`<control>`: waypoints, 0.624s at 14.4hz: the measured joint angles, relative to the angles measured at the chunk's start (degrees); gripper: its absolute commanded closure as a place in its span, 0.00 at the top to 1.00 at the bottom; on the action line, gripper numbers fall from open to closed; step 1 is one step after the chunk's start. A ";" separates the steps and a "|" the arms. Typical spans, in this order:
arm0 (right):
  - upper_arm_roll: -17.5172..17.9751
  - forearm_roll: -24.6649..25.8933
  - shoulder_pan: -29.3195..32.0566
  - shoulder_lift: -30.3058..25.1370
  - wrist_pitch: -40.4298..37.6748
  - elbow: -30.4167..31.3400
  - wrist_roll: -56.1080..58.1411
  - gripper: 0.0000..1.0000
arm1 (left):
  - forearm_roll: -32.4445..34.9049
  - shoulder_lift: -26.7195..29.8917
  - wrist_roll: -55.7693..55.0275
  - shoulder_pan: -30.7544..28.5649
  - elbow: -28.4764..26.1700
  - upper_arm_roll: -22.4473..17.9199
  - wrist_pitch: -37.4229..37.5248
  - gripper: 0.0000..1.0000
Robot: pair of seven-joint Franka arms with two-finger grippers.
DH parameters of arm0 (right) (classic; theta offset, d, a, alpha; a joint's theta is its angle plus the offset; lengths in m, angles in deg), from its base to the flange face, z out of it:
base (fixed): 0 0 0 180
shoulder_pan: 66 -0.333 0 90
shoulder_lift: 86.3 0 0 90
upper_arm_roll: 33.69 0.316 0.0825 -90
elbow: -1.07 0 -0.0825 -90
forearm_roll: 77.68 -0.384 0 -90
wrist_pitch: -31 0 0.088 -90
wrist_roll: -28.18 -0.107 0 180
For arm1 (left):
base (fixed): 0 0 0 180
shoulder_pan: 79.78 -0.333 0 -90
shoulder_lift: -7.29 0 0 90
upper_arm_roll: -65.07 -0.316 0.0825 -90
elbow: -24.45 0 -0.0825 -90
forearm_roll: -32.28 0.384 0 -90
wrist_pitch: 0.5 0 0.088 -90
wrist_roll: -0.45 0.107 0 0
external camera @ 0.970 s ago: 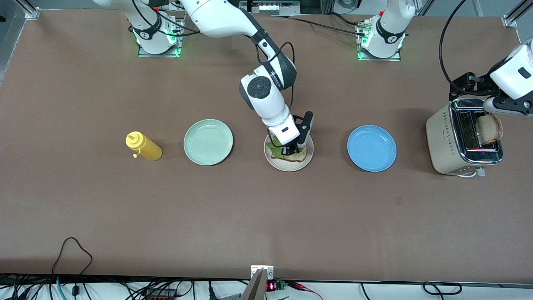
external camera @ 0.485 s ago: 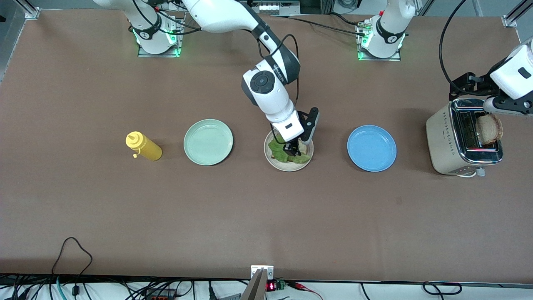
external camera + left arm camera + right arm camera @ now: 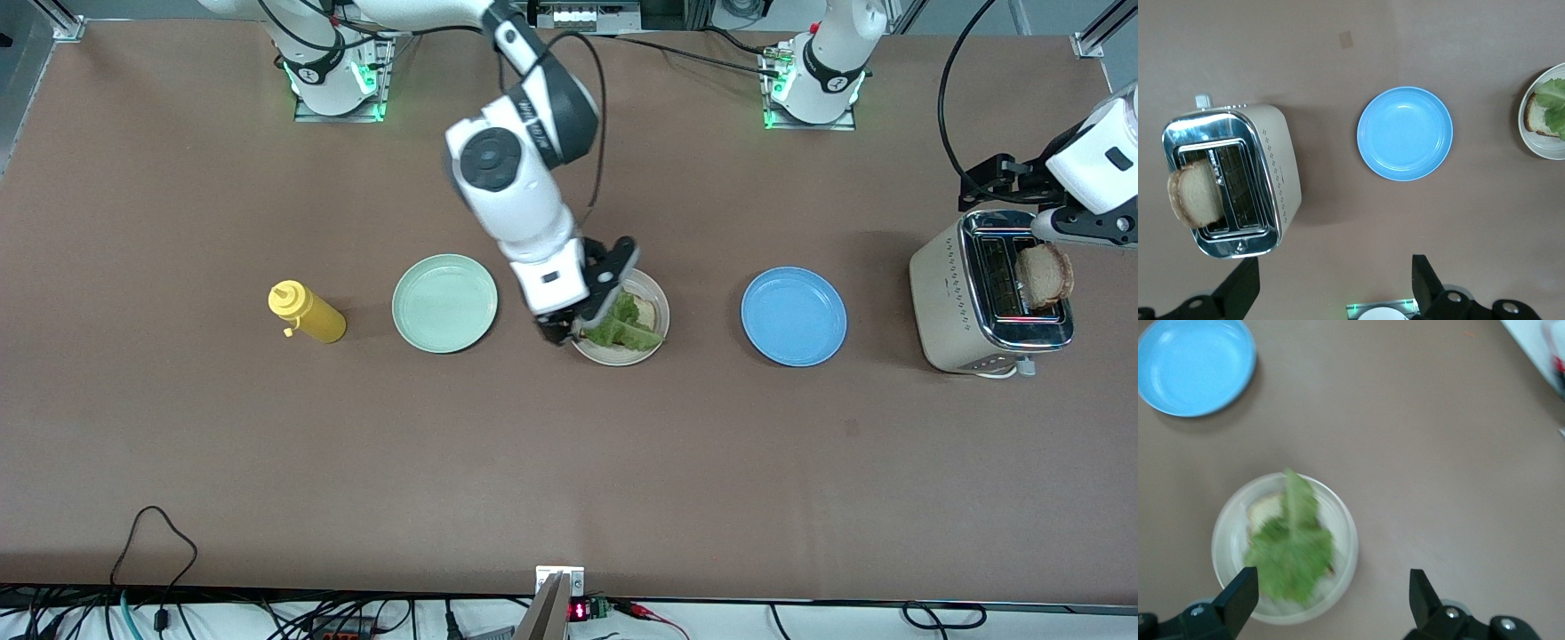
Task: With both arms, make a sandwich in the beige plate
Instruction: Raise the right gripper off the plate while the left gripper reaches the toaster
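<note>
Change since a second ago: we see the right arm's black two-finger gripper (image 3: 569,331) has lifted off the food and swung toward the mint plate's side, and the lettuce now lies spread over the toast.
Landmark: we place everything by the round matte beige plate with a raised rim (image 3: 662,313), which sits mid-table.
Sandwich so far: we count one pale, brown-crusted toast slice (image 3: 645,311) lying in the beige plate with a crinkled green lettuce leaf (image 3: 621,326) on top of it; no second slice covers the leaf.
Right gripper: we find it over the beige plate's rim on the side toward the right arm's end of the table; its fingers (image 3: 1238,599) stand wide apart and hold nothing.
Right wrist view: we look straight down on the beige plate (image 3: 1346,540), with the leaf (image 3: 1291,553) covering most of the toast (image 3: 1263,510).
Left gripper: we find the left arm's black gripper (image 3: 1080,229) over the shiny beige two-slot toaster (image 3: 947,302), well apart from the beige plate toward the left arm's end of the table; its fingers (image 3: 1241,287) are spread and empty.
Second toast: we see a round brown-crusted slice (image 3: 1045,276) standing up out of one toaster slot.
Round blue plate (image 3: 794,316): bare, between the beige plate and the toaster.
Round mint-green plate (image 3: 444,303): bare, beside the beige plate toward the right arm's end.
Yellow squeeze bottle (image 3: 306,312): lying past the mint-green plate, farther from the beige plate.
</note>
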 measured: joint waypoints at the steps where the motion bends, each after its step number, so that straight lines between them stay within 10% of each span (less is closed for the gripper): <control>1: -2.04 0.00 0.22 -0.74 -2.33 0.03 0.00 1.00 | 0.00 -0.16 -0.81 0.01 0.00 0.00 0.38 1.00; 9: -9.19 1.67 8.07 -1.95 -16.17 -0.92 -0.24 1.00 | 0.99 -5.40 -1.92 -0.58 0.52 -0.53 0.53 1.00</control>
